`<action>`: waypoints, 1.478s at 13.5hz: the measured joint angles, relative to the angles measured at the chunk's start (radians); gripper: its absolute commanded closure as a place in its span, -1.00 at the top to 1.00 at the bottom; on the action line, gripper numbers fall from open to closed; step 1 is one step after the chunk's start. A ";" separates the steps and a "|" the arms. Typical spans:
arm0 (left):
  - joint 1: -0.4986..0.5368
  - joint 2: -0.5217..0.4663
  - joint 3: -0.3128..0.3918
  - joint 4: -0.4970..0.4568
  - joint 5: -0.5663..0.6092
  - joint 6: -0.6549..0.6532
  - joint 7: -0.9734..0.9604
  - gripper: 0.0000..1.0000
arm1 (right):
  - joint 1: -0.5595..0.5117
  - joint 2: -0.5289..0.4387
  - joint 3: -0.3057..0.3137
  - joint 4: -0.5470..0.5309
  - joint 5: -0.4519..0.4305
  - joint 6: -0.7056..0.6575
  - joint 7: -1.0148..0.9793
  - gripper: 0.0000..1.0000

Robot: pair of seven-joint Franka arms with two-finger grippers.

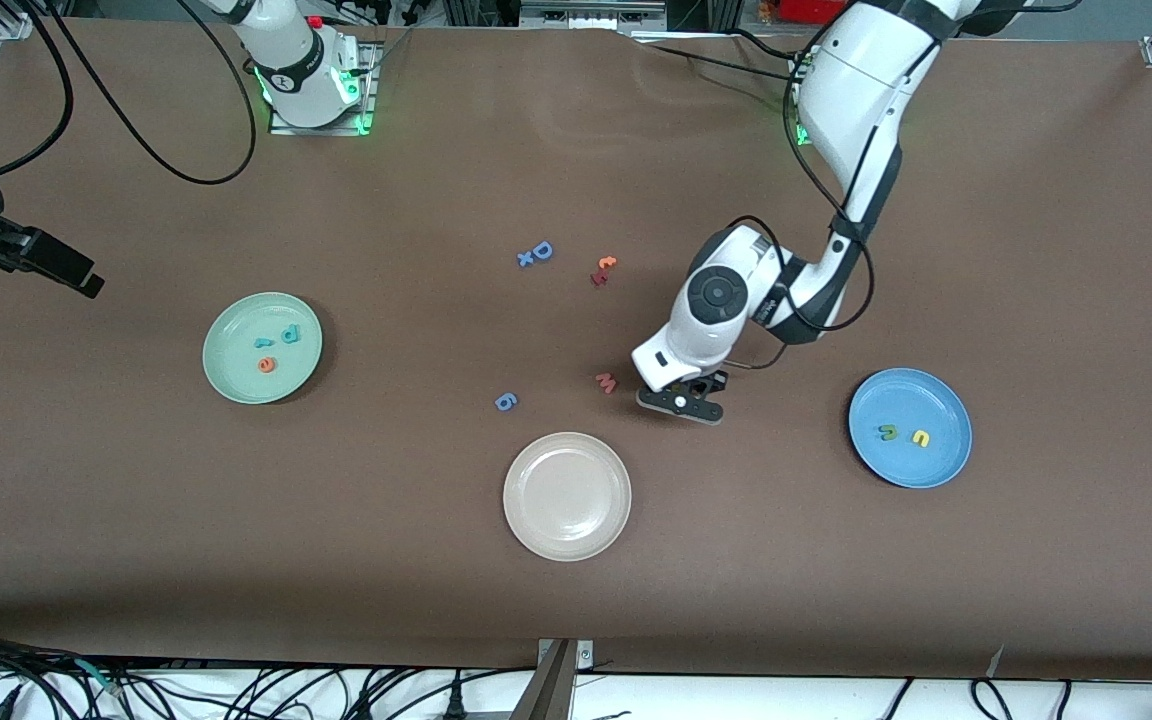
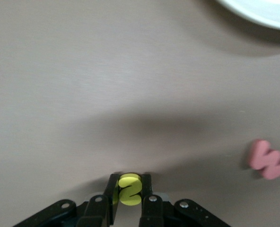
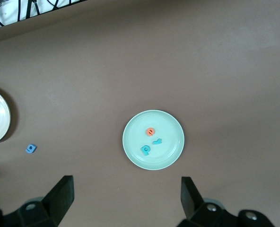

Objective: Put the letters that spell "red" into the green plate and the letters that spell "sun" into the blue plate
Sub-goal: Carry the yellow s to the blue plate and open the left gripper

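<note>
Brown matte tabletop (image 1: 436,600); left hand (image 2: 129,189) pinches curvy yellow s (image 2: 129,190).

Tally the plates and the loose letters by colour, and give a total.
Plates: 3 (green plate, blue plate, beige plate)
Teal or blue letters: 5
Orange or red letters: 3
Pink letters: 1
Yellow letters: 2, one in the left gripper
Dark green letters: 1
Total: 15

Green plate (image 1: 226,375) toward right arm's end holds teal r (image 1: 263,343), orange e (image 1: 266,365), teal-blue d (image 1: 290,334); blue plate (image 1: 941,460) toward left arm's end holds dark green n (image 1: 887,432), yellow u (image 1: 921,438); yellow s (image 2: 129,189) pinched upright between left gripper (image 2: 129,196) fingers at table level.
</note>
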 measured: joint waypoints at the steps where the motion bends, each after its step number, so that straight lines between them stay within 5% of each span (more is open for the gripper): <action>1: 0.022 -0.015 0.002 0.006 0.000 -0.035 0.039 -0.83 | 0.000 0.000 0.000 0.000 0.000 0.000 0.000 0.99; 11: 0.273 -0.152 0.006 0.013 0.002 -0.273 0.516 -0.82 | 0.000 0.000 0.000 0.000 0.000 0.002 0.000 0.99; 18: 0.467 -0.158 0.003 0.016 0.001 -0.283 0.853 -0.81 | 0.000 0.000 0.000 0.000 0.000 0.002 0.000 0.99; 20: 0.488 -0.151 0.004 0.017 0.001 -0.283 0.863 -0.53 | 0.000 0.000 0.000 0.000 0.000 0.002 0.000 0.99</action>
